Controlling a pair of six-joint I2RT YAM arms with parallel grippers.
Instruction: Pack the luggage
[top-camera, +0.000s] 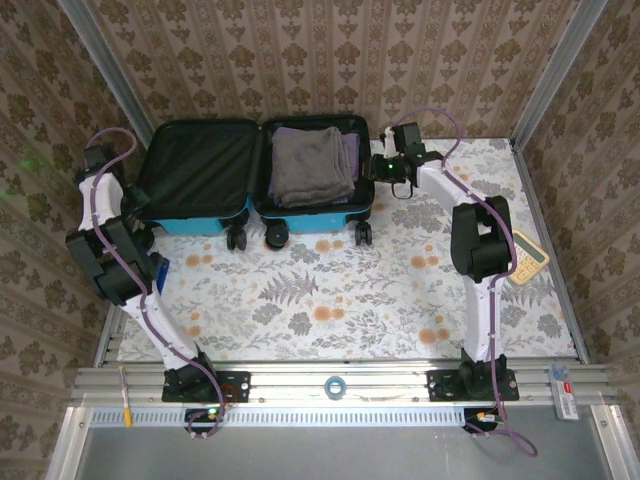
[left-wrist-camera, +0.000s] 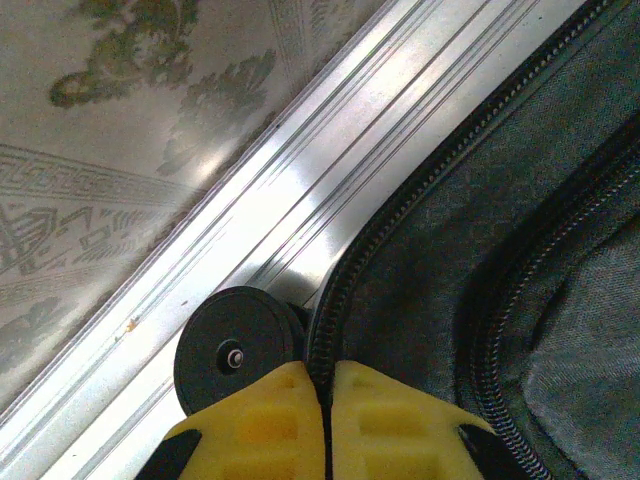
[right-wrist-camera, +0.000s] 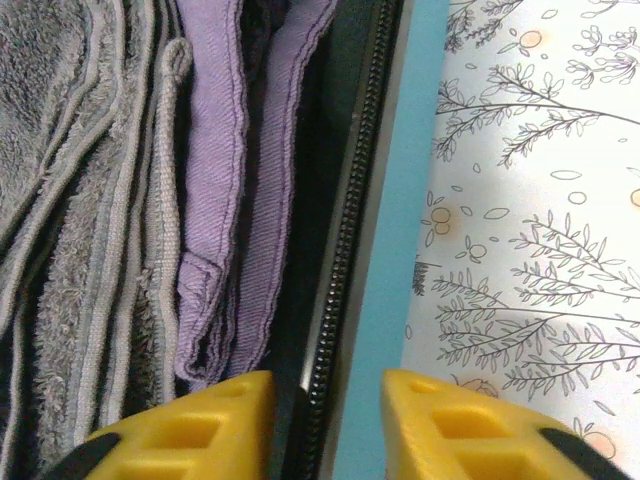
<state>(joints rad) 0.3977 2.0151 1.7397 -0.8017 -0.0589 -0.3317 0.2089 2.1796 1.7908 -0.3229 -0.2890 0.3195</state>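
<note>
Straddling the luggage (top-camera: 310, 220) rim half open, the right gripper (right-wrist-camera: 328, 390) was best clamped squarely; the left gripper (left-wrist-camera: 323, 385) was shut at the opposite rim.

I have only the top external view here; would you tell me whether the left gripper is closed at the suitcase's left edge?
Observer: Yes. In the left wrist view the left gripper is shut, its yellow fingers pressed together at the zipper of the suitcase, beside a black wheel.
Operator: Thank you. How does the right gripper stand?
Observer: The right gripper is open, with the suitcase's turquoise right rim and zipper between its fingers.
Operator: What is packed nearest that rim?
Observer: A folded purple garment lies between the grey towel and the rim.
</note>
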